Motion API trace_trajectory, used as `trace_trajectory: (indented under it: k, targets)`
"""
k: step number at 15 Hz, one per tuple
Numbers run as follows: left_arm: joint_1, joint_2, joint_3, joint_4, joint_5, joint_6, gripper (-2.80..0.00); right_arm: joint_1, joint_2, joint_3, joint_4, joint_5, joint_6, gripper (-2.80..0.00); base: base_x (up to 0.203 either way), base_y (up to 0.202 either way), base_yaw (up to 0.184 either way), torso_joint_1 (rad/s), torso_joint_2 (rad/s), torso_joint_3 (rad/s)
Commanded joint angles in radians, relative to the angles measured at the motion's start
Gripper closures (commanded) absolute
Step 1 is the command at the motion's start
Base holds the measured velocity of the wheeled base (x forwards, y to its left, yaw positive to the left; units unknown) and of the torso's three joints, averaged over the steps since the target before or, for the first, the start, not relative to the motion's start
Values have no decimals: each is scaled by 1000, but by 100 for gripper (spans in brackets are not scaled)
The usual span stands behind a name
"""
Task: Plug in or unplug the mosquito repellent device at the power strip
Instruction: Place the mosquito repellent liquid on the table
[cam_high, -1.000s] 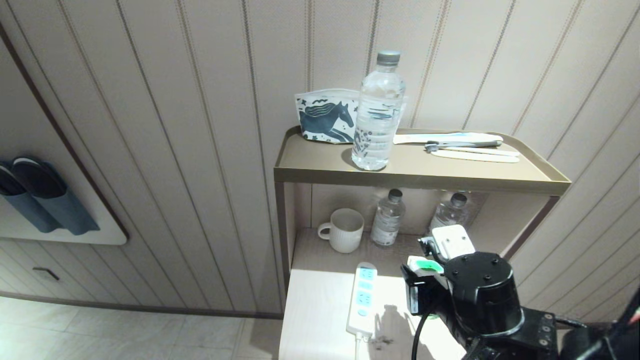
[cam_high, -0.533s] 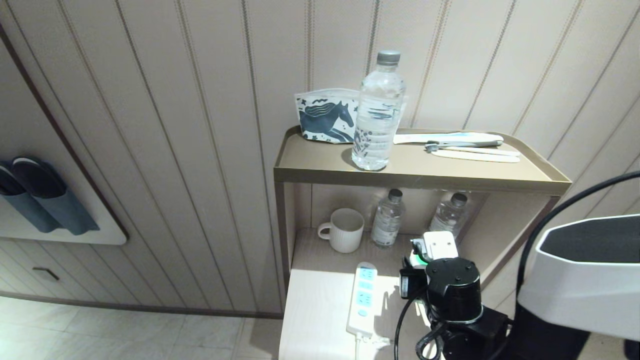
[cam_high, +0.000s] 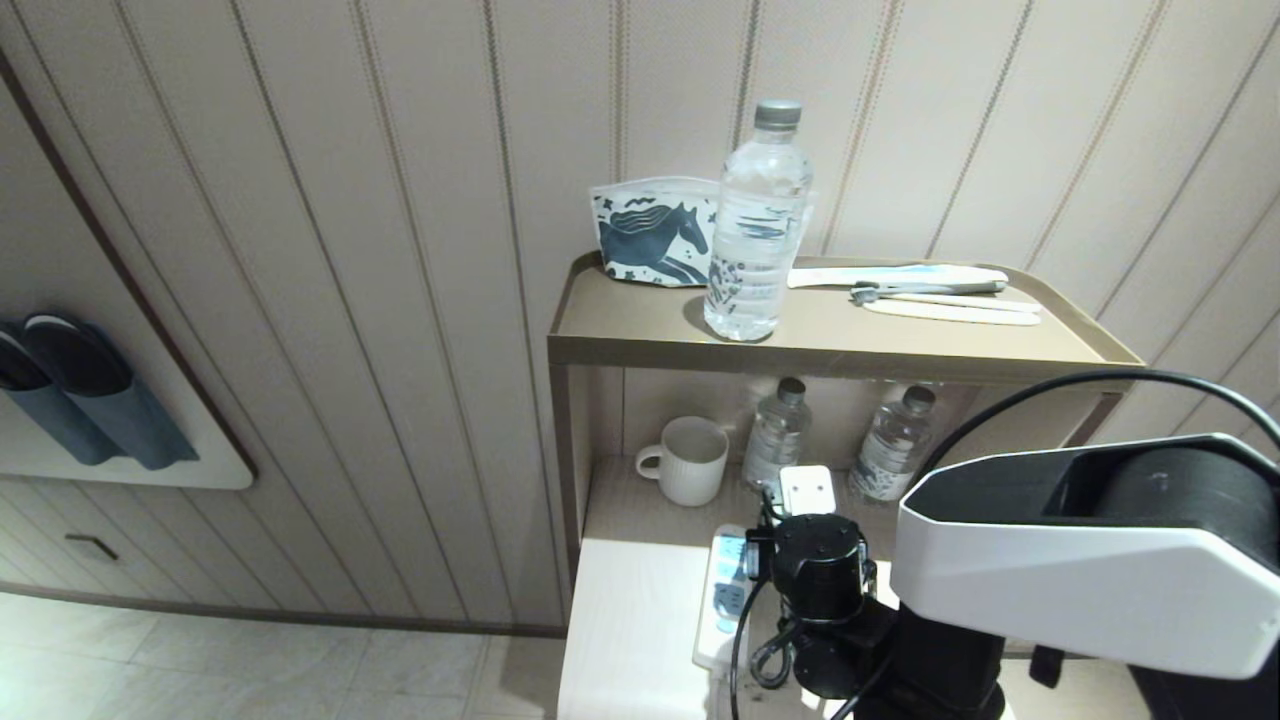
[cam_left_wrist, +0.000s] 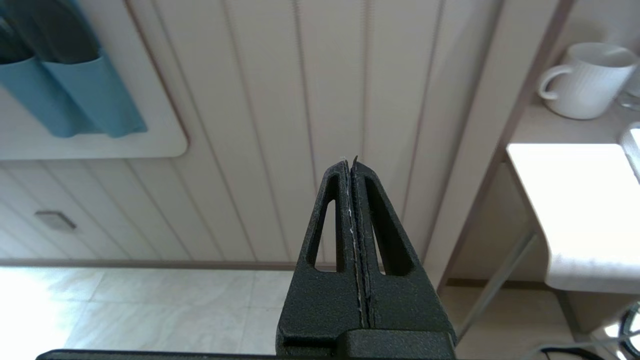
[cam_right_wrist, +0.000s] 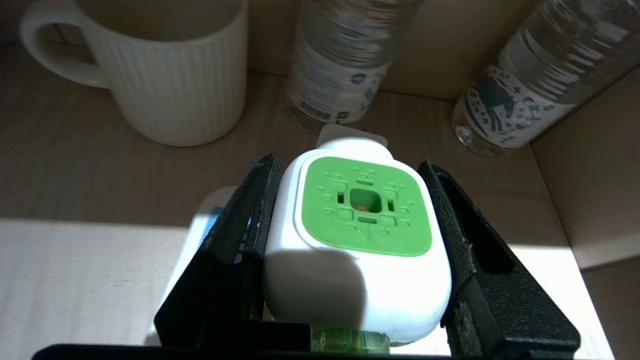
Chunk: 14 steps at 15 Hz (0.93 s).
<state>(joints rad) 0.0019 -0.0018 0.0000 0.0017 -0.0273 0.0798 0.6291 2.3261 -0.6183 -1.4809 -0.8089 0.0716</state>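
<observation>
Left claw (cam_left_wrist: 352, 165) pressed together and idle off the surface's left edge, white mug (cam_high: 690, 460) at the back, power strip (cam_high: 722, 600) flat on the sunlit surface (cam_high: 630, 640), right claw (cam_right_wrist: 350, 210) clamped on the mosquito repellent device (cam_right_wrist: 360, 235) just right of the strip, two water bottles (cam_high: 890, 450) behind.

The right gripper (cam_right_wrist: 350, 220) reaches forward at right, fingers clamped on the mosquito repellent device (cam_right_wrist: 357, 240). The left gripper (cam_left_wrist: 350, 165) hangs idle, jaws together.

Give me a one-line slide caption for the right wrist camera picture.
Right gripper clamps the mosquito repellent device beside the power strip, before a mug and two water bottles.
</observation>
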Motion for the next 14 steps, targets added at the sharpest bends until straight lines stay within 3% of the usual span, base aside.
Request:
trace_trajectory:
  k: [1,5,14]
  targets:
    - [0,2,0,0,0,2,0,32,21,-41,3,-10,-7,0,0,0,0,0,0,0]
    - [1,2,0,0,0,2,0,87,66,-96,2,-47,-18,0,0,0,0,0,0,0]
    - [1,2,0,0,0,2,0,74,130,-208,1,-55,-56,0,0,0,0,0,0,0]
